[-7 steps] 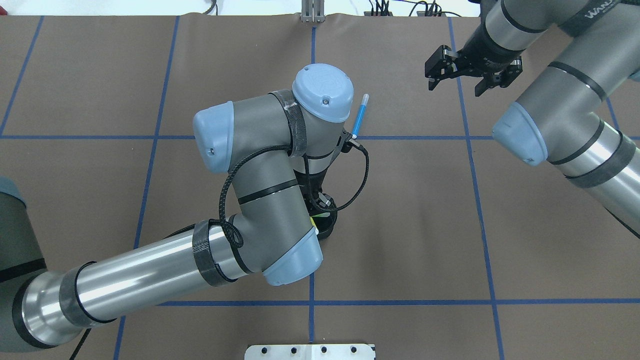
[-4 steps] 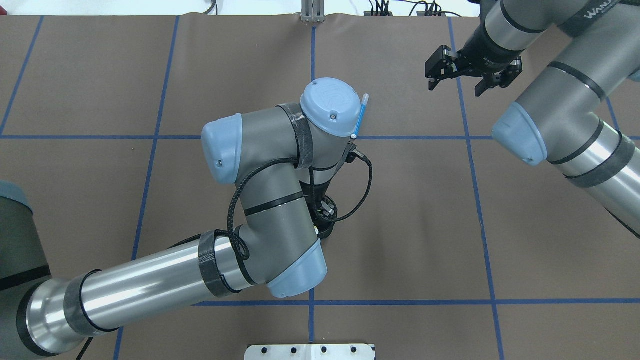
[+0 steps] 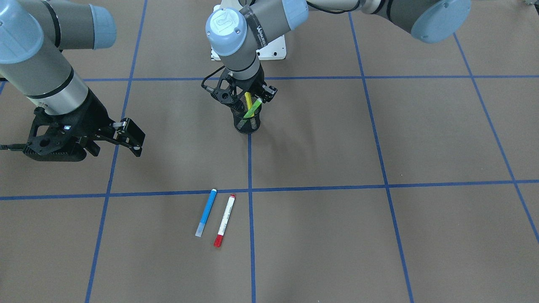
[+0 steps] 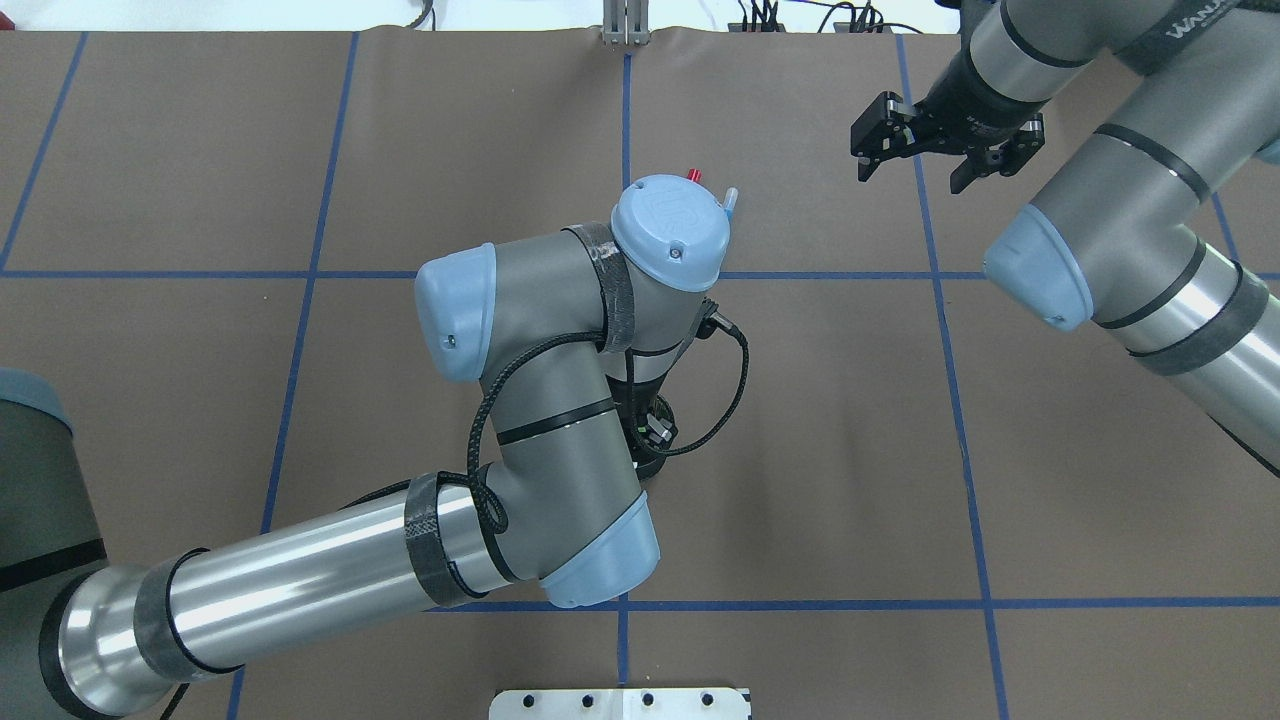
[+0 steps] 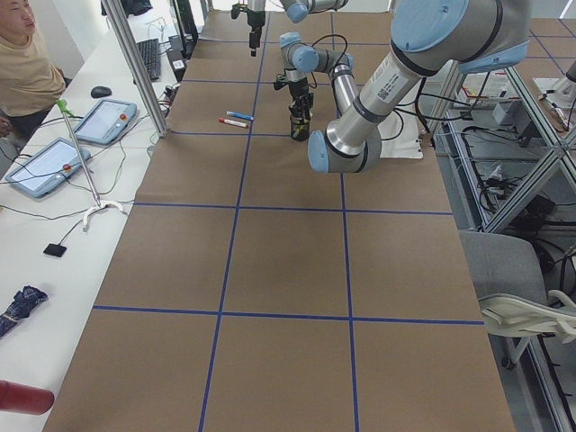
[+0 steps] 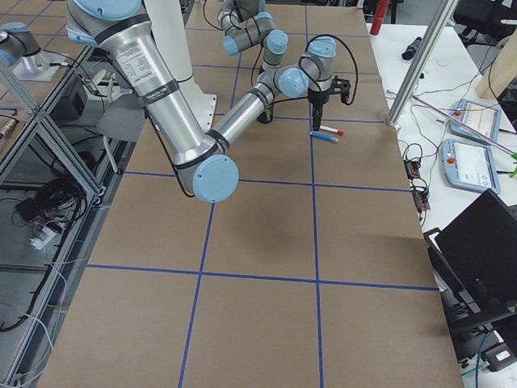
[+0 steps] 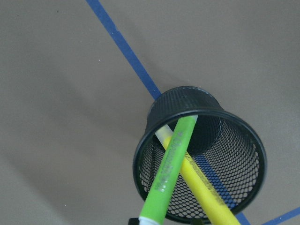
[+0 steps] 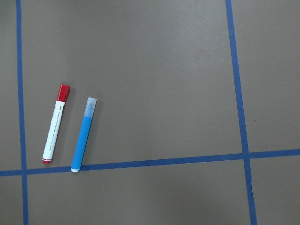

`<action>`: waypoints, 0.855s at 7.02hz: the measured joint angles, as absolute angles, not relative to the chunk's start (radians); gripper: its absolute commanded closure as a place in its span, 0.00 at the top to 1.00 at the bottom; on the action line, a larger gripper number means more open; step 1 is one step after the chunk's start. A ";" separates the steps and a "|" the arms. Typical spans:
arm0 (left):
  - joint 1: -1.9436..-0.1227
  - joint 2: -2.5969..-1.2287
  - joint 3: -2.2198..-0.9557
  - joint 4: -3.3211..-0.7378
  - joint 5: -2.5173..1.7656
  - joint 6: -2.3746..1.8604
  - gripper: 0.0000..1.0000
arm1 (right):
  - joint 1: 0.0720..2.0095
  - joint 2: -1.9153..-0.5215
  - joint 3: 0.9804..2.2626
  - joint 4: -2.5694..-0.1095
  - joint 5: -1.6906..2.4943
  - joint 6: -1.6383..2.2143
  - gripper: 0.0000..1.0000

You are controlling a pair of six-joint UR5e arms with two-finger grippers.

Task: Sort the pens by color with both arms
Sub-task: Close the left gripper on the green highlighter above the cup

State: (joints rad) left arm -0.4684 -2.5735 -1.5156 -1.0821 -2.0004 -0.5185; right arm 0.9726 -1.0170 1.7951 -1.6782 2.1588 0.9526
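Observation:
A black mesh cup [image 3: 247,124] stands at the table's middle and holds the light green pen [image 3: 253,108] and the yellow pen [image 3: 248,99], both leaning. My left gripper [image 3: 246,97] hangs open just above the cup, its jaws on either side of the pen tops. The left wrist view looks down into the cup [image 7: 178,101] at the green pen [image 7: 171,168] and the yellow pen [image 7: 201,192]. The blue pen [image 3: 206,212] and the white pen with red ends [image 3: 224,220] lie side by side on the table. My right gripper [image 4: 915,150] is open and empty, and its wrist view shows the blue pen [image 8: 83,134] and the red pen [image 8: 55,124].
Brown paper with a blue tape grid [image 3: 249,189] covers the table. A white base mount [image 4: 620,702] sits at the near edge. My left arm's wrist [image 4: 670,232] hides most of both lying pens from overhead. Operator desks with tablets [image 5: 103,121] run along the far side.
My left arm's wrist has shifted right and towards the robot over the cup, covering most of the blue pen overhead. The right arm has not moved.

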 measured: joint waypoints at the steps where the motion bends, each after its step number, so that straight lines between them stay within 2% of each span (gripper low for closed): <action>1: -0.468 -2.574 -1.514 -1.083 -2.000 -0.518 0.47 | 0.973 -1.017 1.794 -1.678 2.159 0.953 0.99; 6: -0.469 -2.577 -1.506 -1.101 -1.990 -0.512 0.47 | 0.973 -1.017 1.794 -1.677 2.158 0.953 0.99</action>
State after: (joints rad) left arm -0.4693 -2.5766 -1.5056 -1.1007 -1.9896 -0.5123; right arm 0.9725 -1.0170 1.7935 -1.6767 2.1583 0.9526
